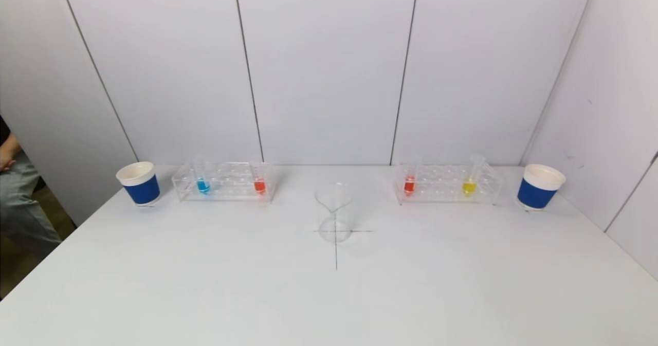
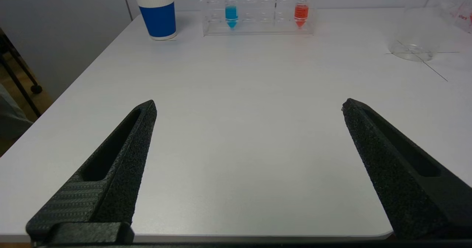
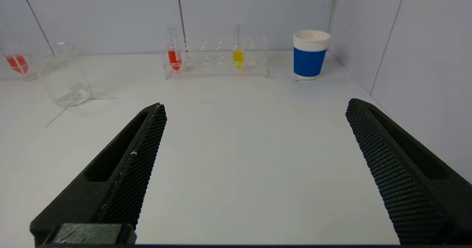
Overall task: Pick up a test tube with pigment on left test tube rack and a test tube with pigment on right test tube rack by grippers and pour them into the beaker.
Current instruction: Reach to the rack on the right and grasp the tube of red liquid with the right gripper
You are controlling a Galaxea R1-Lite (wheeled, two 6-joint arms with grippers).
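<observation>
nothing is picked yet: left gripper (image 2: 249,106) and right gripper (image 3: 256,109), jaws wide and empty, must reach the racked tubes well ahead.

R gripper (image 3: 254,109) wide apart, empty

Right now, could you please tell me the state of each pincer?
Left pincer: open, holding nothing, above the white table.
Right pincer: open, holding nothing, above the same table.
</observation>
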